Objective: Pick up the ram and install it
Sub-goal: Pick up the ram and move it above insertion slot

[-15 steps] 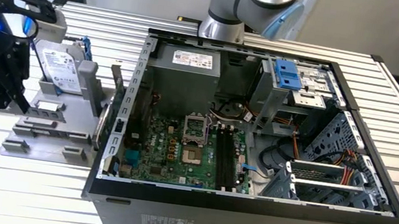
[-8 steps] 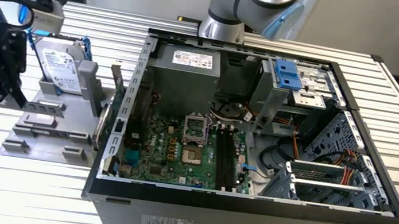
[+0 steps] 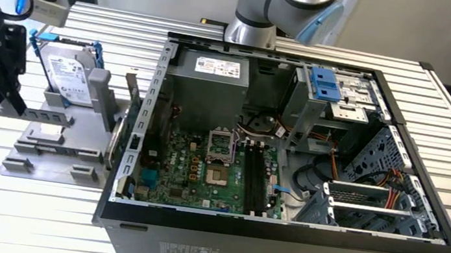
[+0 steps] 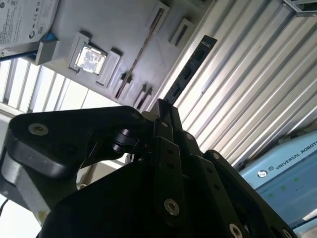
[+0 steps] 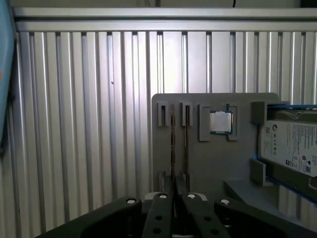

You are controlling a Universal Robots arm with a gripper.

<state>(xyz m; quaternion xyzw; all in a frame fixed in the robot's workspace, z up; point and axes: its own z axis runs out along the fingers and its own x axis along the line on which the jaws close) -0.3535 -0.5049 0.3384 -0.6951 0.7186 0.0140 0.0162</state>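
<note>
Ram (image 4: pixel 190 69) looks pinched in gripper (image 4: pixel 161 106), clear of tray (image 3: pixel 47 155) at case's (image 3: pixel 282 231) 9 o'clock; mobo slots (image 3: pixel 255 176) empty, install not done yet.

Ram (image 4: pixel 191 68): two are counted
Hard drive (image 3: pixel 66 76): one is counted
Processor chip (image 5: pixel 221 122): one is counted
Computer case (image 3: pixel 280 242): one is counted
Gray holder (image 5: pixel 208 163): one is counted

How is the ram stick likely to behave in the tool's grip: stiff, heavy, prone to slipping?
Probably stiff: in the second wrist view the ram stick juts straight from the tool without sagging. Likely light, being thin and narrow. Held near its middle, it might pivot or slip if bumped, and its exposed chips suggest fragility.
</note>
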